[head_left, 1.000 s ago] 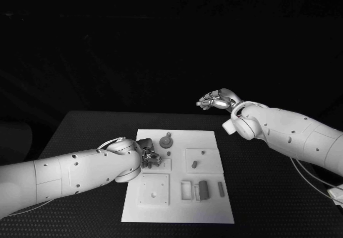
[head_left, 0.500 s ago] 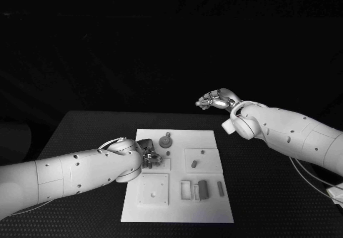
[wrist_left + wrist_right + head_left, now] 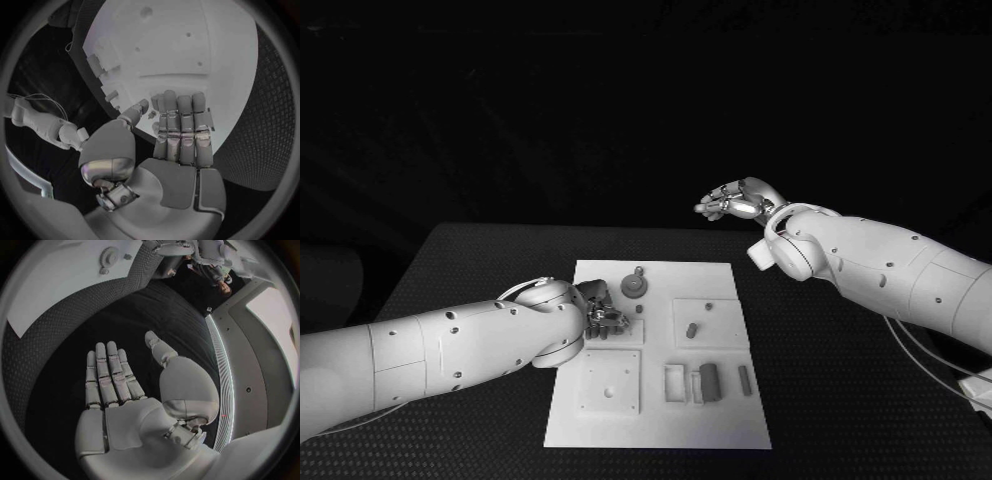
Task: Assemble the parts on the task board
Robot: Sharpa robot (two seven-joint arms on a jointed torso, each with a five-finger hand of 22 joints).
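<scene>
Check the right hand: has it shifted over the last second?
No. The right hand hangs in the same spot beyond the far right corner of the task board.

One board (image 3: 661,425) lies on one surface (image 3: 473,260). Two arms are present, each with one hand: left (image 3: 599,308), right (image 3: 737,203). On the board, about six small parts show, among them one round part (image 3: 635,287) at 12 o'clock.

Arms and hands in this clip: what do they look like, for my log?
Both arms are smooth white shells with small dark holes. The left hand and right hand are silver-grey metal with segmented fingers and a rounded thumb base. A thin cable trails beside the right arm.
</scene>
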